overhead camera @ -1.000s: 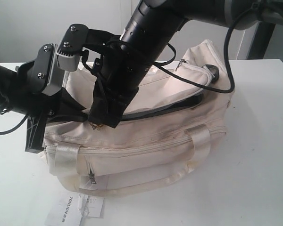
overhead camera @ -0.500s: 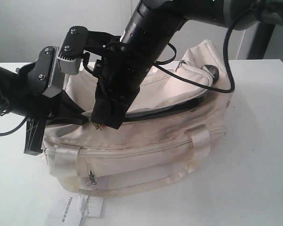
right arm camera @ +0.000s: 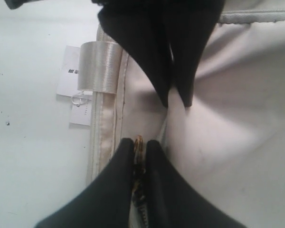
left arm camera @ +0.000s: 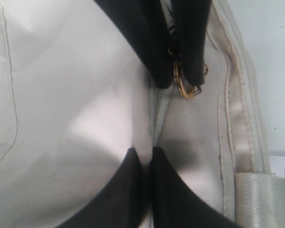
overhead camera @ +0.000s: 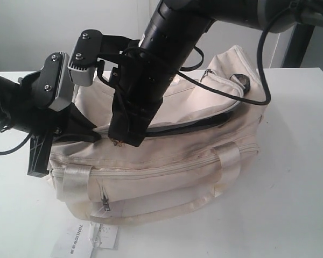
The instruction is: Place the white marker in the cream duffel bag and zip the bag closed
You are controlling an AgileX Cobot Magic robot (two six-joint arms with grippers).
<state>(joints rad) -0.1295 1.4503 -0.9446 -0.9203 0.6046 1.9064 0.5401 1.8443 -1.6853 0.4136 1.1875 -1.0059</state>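
Cream duffel bag (overhead camera: 167,161): right pincer (right arm camera: 139,141) nipped tight on gold zip pull (right arm camera: 138,171), left pincer (left arm camera: 146,149) clamped on fabric at zip end, prob. to brace vs the tug. Bag lies on tabletop (overhead camera: 290,204), zip part open; white marker not visible, prob. inside.

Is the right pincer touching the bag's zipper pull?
Touching. The right wrist view shows the right pincer closed on the gold zipper pull of the cream duffel bag, the pull squeezed between its fingertips.
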